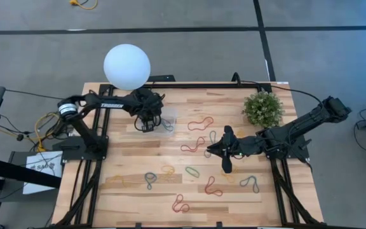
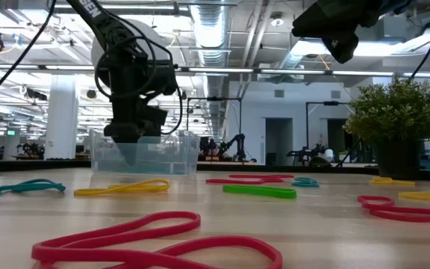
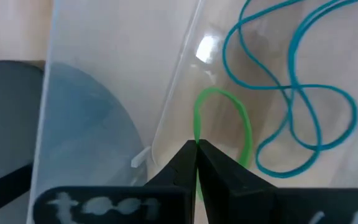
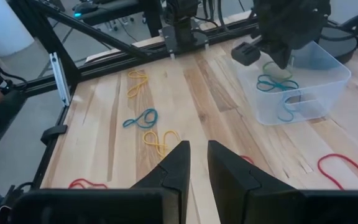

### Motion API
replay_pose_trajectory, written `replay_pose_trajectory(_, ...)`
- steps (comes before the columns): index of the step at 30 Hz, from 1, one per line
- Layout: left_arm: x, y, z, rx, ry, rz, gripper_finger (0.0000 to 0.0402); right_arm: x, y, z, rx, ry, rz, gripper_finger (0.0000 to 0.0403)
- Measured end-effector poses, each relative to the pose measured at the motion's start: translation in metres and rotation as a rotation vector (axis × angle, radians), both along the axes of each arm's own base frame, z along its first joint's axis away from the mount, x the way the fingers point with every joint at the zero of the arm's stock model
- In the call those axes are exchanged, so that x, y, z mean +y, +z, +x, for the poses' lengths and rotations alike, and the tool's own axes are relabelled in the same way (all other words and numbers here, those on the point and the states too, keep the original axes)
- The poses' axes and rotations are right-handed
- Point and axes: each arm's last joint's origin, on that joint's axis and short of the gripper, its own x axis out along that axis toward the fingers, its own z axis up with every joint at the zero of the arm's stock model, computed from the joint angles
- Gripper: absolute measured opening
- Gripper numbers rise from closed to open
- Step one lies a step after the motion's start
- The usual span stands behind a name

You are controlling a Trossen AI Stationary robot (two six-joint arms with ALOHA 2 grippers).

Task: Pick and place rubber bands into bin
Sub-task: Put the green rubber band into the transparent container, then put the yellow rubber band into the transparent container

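left gripper pinched tight on a green band, held over the bin for dropping in | right gripper narrowly parted, empty, waiting above loose rubber bands on table

Left arm fills the bin mouth (lamp just behind); the plant crowds the right corner.

In the high view, the bin sits upper centre-left on the bench, below the globe lamp; the plant stands upper right; rubber bands lie scattered across centre and bottom.
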Motion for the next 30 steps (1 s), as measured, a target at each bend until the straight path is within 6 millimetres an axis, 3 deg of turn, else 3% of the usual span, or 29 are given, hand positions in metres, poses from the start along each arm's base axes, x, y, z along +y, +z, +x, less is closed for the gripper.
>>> replay_pose_trajectory(15, 0.0014, -0.001, -0.001, 0.009, 0.002, -0.003, 0.0003, -0.0001, -0.0004, -0.0002, 0.004, 0.0, -0.002, 0.005)
replay_pose_trajectory(30, -0.0005, -0.001, -0.0001, 0.006, 0.006, -0.004, 0.0092, -0.0001, -0.0004, -0.0002, 0.004, 0.0, -0.003, 0.005)
